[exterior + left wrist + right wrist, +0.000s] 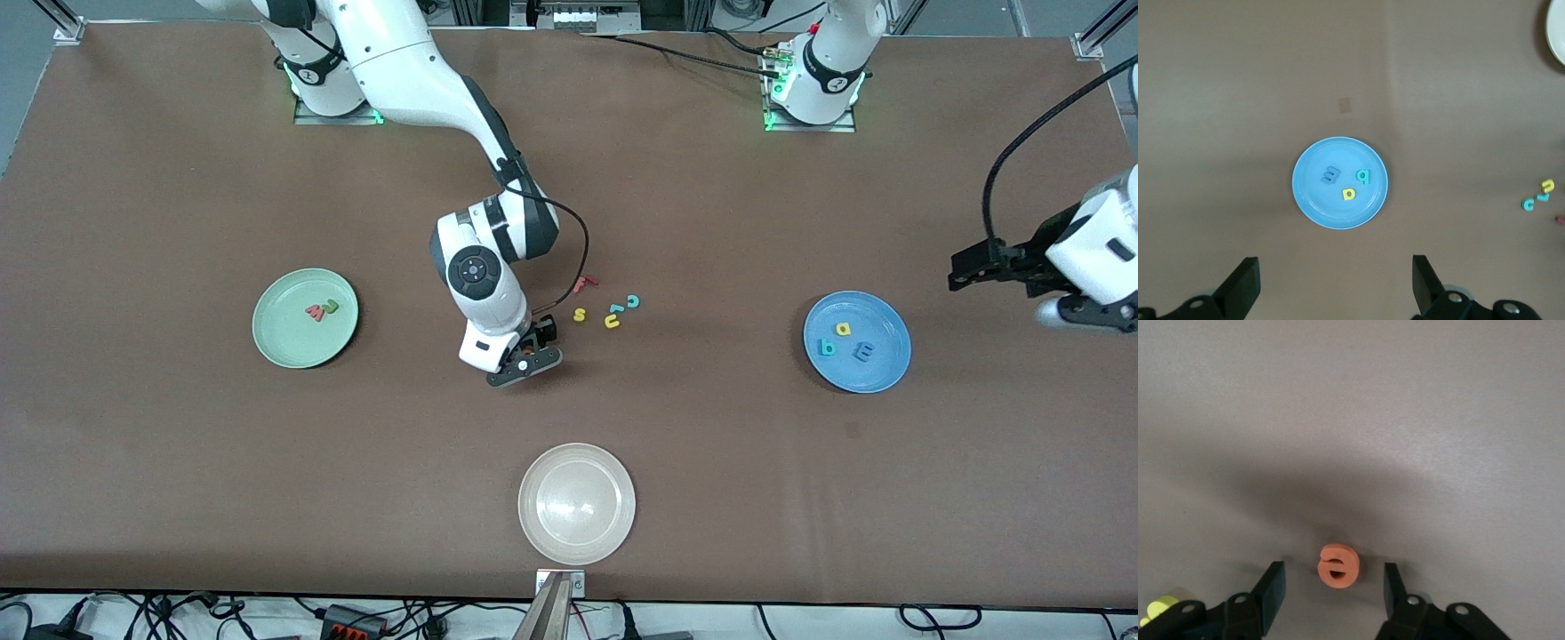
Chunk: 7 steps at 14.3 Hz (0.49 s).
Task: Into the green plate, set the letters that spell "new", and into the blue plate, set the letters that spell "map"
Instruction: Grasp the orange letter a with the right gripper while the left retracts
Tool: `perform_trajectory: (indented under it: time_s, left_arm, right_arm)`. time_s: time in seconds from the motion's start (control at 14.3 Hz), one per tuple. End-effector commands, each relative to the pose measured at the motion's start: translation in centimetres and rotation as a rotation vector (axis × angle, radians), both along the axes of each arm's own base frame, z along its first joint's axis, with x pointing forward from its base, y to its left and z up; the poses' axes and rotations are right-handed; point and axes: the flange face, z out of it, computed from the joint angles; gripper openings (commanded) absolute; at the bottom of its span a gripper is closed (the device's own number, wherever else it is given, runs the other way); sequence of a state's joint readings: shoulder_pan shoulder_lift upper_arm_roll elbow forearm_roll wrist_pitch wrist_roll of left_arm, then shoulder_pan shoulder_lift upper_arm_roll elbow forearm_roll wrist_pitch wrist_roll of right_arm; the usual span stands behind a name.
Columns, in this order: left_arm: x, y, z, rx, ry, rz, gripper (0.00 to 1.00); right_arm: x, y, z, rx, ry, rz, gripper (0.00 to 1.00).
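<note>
I have right gripper (1331, 587) low over table (178, 444), jaws part-open straddling orange e (1338, 566), no contact yet. Foam, light, squashy: pinch flat sides gently. Left gripper (1335, 283) waits wide open, empty, above blue plate (1313, 207).

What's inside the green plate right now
Two letters lie in the green plate: the pink-red w and the olive-green n, touching. Nothing covers the plate; the orange e is not in it.

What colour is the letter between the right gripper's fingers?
Orange: the letter e, seen best in the right wrist view.
</note>
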<state>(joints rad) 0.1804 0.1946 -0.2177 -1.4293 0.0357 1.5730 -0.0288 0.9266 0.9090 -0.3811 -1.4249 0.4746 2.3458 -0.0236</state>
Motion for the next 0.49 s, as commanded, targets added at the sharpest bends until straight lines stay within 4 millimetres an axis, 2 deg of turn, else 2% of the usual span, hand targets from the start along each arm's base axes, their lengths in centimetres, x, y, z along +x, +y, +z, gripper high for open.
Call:
perform_trajectory:
  time_s: [0.0, 0.21, 0.28, 0.42]
  left_arm:
    - [-2.3, -1.2, -0.7, 0.012, -0.017, 0.087, 1.00]
    - [-5.1, -1.4, -0.2, 0.010, -0.103, 0.080, 1.00]
    - [-5.8, -0.4, -0.5, -0.002, -0.124, 0.093, 1.00]
    - [-5.9, -0.3, -0.5, -0.023, -0.122, 0.084, 1.00]
  right_arm:
    - [0.3, 0.4, -0.3, 0.008, -0.008, 0.012, 0.63]
    - [0.2, 0.3, -0.7, 0.005, -0.005, 0.014, 0.50]
    - [0.1, 0.4, -0.7, 0.005, -0.005, 0.015, 0.46]
    - [0.1, 0.5, -0.8, 0.001, -0.005, 0.021, 0.41]
